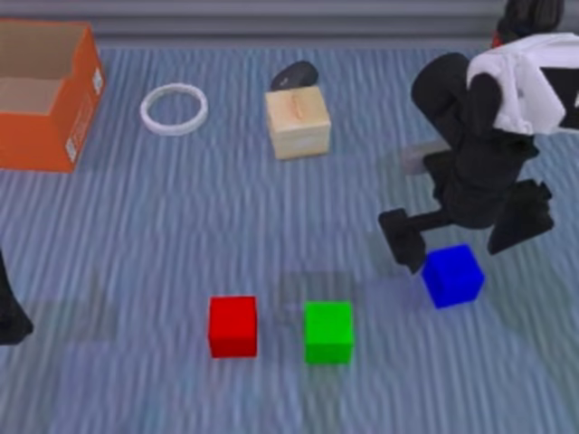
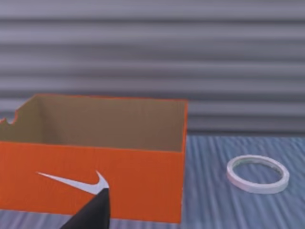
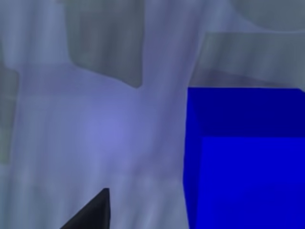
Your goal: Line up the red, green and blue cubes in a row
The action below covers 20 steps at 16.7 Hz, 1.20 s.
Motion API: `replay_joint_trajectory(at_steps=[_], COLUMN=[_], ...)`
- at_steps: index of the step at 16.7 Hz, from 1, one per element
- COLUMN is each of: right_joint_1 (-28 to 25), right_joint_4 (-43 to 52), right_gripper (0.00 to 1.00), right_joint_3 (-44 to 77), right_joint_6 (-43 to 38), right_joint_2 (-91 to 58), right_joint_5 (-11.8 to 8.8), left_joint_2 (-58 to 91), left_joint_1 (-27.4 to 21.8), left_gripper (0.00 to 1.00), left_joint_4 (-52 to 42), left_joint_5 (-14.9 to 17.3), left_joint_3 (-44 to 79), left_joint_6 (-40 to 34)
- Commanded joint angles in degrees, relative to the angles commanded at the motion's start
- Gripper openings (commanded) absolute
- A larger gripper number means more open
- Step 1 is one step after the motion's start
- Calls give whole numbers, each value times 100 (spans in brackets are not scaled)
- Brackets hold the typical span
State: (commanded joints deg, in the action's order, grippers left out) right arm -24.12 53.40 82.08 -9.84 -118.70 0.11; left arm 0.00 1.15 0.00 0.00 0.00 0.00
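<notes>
The red cube (image 1: 232, 326) and the green cube (image 1: 327, 332) sit side by side near the table's front edge. The blue cube (image 1: 452, 275) lies to the right of them and a little farther back, slightly turned. My right gripper (image 1: 457, 256) hovers open just over it, one finger on each side. In the right wrist view the blue cube (image 3: 245, 157) fills one side, with a clear gap between it and the one visible fingertip (image 3: 95, 212). My left gripper (image 1: 11, 321) is parked at the table's left edge, open, holding nothing.
An orange shoe box (image 1: 41, 95) stands open at the back left, also seen close as the shoe box (image 2: 95, 167). A white tape ring (image 1: 174, 108) lies beside it. A tan wooden block (image 1: 297, 122) stands at back centre with a dark object (image 1: 294, 74) behind it.
</notes>
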Motion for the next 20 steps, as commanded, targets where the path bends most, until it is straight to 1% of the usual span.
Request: replay_joint_trajectory(at_steps=[4,6,11,20], right_joint_1=[3,5,6,6], right_joint_4=[-862,-1147,-1207,-1207], right_gripper=[100,100,100,32], right_joint_3=[-450,-601,-635,-635], right_joint_6=[-1,-2,-2,-2], right_joint_2=[-405,-540,-571,-571], right_joint_5=[4,5,5,5], left_joint_2=[0,0,0,0], left_joint_1=[0,0,0,0], left_gripper=[100,100,100,100], left_joint_4=[0,0,0,0], left_joint_5=[0,0,0,0], left_joint_3=[0,0,0,0], left_joint_6=[0,0,0,0])
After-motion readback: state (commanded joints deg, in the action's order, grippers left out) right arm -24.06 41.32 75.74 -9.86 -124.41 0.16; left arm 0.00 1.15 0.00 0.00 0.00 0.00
